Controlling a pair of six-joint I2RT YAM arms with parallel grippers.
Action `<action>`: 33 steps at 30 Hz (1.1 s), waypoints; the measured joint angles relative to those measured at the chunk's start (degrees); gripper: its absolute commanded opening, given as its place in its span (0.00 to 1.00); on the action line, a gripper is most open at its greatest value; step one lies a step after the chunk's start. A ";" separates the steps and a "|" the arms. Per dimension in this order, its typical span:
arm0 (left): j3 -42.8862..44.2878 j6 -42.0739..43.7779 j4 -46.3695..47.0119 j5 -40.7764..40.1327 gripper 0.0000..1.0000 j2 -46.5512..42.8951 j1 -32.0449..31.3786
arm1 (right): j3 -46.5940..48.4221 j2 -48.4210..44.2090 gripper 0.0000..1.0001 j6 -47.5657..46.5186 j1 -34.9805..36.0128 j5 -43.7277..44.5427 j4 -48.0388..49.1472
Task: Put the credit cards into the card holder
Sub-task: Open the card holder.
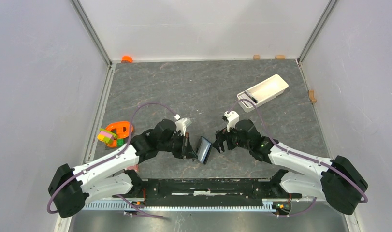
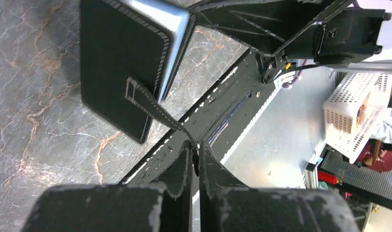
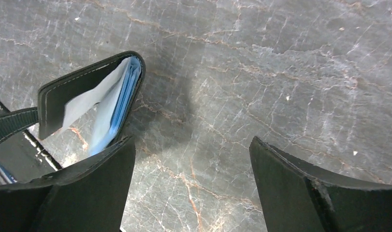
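Grey marbled table (image 1: 184, 87), white walls, tray (image 1: 263, 92) far right. Left gripper (image 2: 196, 159) is pinched tight on the snap tab (image 2: 155, 108), and the holder (image 2: 116, 72) hangs tilted from it between the two arms; can't tell if its lower edge touches the table. Right gripper (image 3: 192, 142) is spread wide, holding nothing, just beside the holder's open mouth. Bluish clear plastic sleeves sit inside the holder. Likely an early step: cards are not in yet. The next move calls for opening the holder out and laying it on the table while the left grip stays firm.

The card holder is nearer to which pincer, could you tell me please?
Left. The left pincer grips the card holder by its strap; the right pincer is open beside it.
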 measured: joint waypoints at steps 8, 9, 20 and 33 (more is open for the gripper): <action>5.90 3.63 -6.58 2.19 0.02 4.55 0.66 | -5.22 -2.62 0.88 3.43 0.00 -5.44 7.15; 6.16 3.89 -7.21 1.90 0.02 5.07 1.01 | -5.68 -2.60 0.88 4.04 0.00 -6.14 8.33; 5.22 3.98 -9.55 -2.54 0.02 6.60 14.53 | -12.66 2.29 0.72 15.15 0.00 -11.98 22.08; 0.39 3.96 -11.10 -5.05 0.02 11.58 17.73 | -14.43 2.36 0.51 24.63 1.55 -12.39 30.97</action>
